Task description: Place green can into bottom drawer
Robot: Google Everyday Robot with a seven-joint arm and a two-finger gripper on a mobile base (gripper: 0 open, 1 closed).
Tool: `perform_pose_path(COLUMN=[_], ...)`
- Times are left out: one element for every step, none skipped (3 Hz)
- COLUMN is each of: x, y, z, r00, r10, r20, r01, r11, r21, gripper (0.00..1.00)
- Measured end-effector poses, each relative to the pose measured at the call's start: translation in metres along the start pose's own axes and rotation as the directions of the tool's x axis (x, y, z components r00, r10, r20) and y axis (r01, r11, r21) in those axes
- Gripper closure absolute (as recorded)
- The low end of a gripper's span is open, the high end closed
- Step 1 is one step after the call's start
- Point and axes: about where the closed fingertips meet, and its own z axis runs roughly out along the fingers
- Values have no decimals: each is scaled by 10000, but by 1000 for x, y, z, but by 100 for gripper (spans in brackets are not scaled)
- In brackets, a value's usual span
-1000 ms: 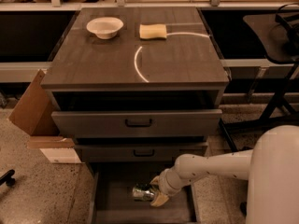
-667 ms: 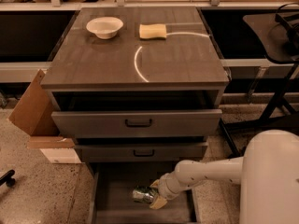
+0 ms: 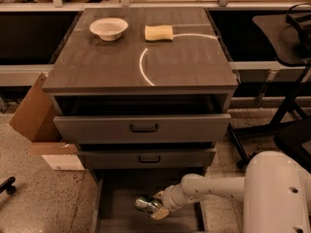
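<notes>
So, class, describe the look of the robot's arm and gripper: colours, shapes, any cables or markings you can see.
The arm is a smooth off-white tube with rounded joints, growing from a bulky white shell. No cables show, just small dark dots. The gripper, over the bottom drawer and shut on the green can, has tan fingers.
</notes>
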Motion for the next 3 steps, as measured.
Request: perform_pose_path(x=[13,17,14], y=[-7,-12,-16], z=[31,47,49], r00=[9983,9958,9949], r10=[303,398,292], r20=[499,823,964], r01=[-288,-353,-231], r11=[9991,9978,9977], r21=[-316,-554,-642], gripper=[38,15,0])
